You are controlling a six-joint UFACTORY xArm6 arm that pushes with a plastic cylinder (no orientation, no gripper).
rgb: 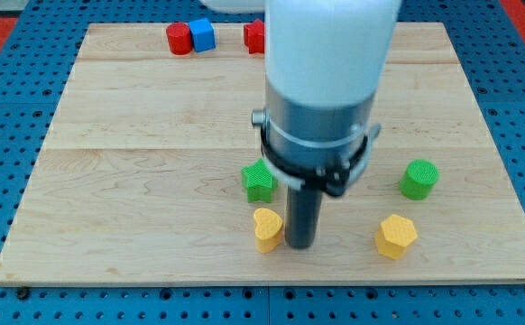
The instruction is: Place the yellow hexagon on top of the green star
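Note:
The yellow hexagon (396,236) lies near the view's bottom right of the wooden board (136,135). The green star (259,180) sits left of the rod, partly behind the arm's collar. My tip (299,245) rests on the board just right of a yellow heart (267,229), almost touching it, below and right of the green star and about a hundred pixels left of the yellow hexagon.
A green cylinder (419,178) stands at the right, above the hexagon. At the view's top are a red block (179,38), a blue cube (203,34) and another red block (254,36), partly hidden by the arm.

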